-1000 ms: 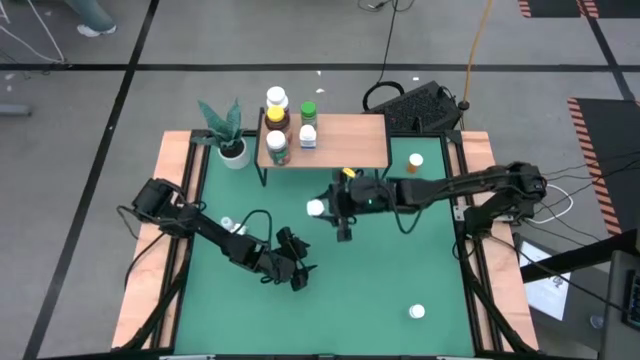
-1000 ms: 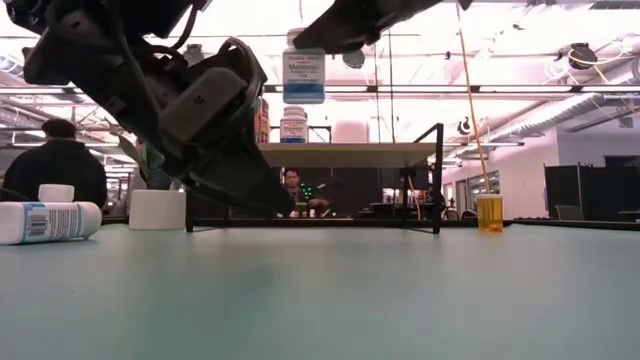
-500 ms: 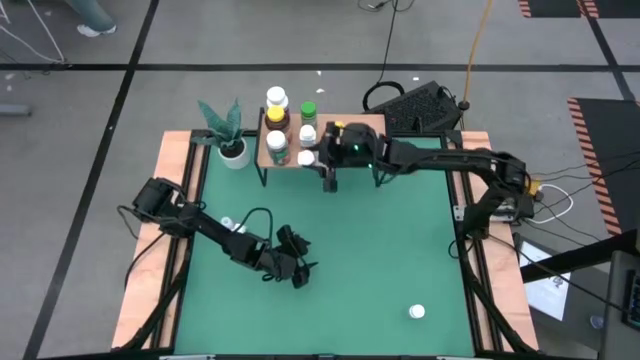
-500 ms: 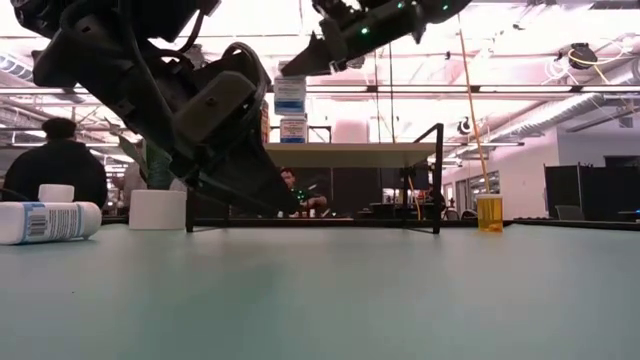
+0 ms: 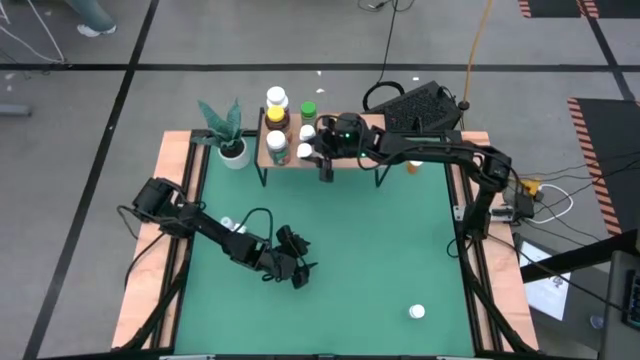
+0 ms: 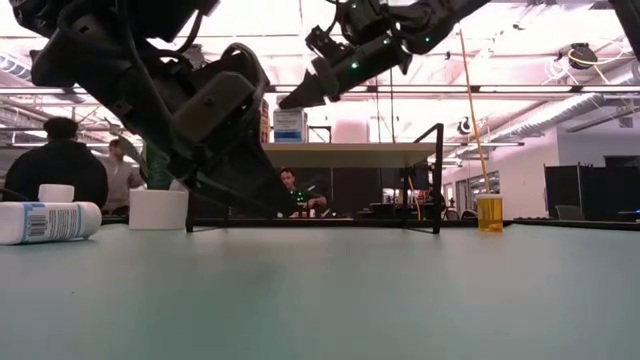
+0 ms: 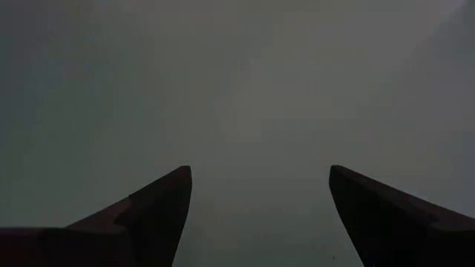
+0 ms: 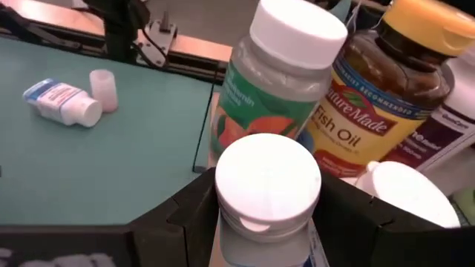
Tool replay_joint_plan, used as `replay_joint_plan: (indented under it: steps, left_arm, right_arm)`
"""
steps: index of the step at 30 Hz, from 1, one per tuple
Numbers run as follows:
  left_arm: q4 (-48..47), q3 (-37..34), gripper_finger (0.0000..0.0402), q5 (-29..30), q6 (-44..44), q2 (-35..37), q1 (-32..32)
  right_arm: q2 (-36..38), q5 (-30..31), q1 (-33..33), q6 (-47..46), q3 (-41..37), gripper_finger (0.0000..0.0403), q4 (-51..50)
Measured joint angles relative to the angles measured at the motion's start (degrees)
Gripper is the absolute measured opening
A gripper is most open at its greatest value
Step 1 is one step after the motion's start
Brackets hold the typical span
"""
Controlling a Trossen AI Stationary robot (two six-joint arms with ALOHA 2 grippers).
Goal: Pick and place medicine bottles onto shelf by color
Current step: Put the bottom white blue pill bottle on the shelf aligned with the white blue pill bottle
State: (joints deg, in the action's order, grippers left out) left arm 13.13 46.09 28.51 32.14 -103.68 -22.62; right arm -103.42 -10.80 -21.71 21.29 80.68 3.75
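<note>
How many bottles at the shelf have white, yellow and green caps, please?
White-capped bottles: 4, counting the held bottle in the right gripper jaws
Yellow-capped bottle: 1
Green-capped bottle: 1
Total: 6

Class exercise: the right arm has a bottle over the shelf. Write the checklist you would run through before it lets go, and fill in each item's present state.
1. Right tool gripping the white-capped bottle: ok, fingers on both sides.
2. Bottle over the shelf: ok, at its left part in the high view.
3. Bottle resting on the board: cannot tell.
4. Clearance from neighbours: not ok, the fish oil bottle and green-labelled bottle stand close behind.
5. Colour match with neighbours: cannot tell, held bottle's label hidden.
6. Left tool clear: ok, open, low over the table.
</note>
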Motion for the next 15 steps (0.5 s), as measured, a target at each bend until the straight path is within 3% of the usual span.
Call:
replay_joint_plan:
  steps: [7,15]
  left_arm:
    - [-0.01,0.0,0.0321,-0.01,-0.07,0.0,0.01]
    - [-0.03,0.0,0.0321,-0.04,-0.04,0.0,0.01]
  right_arm:
    - [-0.34,-4.44,-1.34,-1.99,0.0,0.0183,0.32]
    - [-0.36,-4.71,-2.09,-2.64,-0.07,0.0188,0.72]
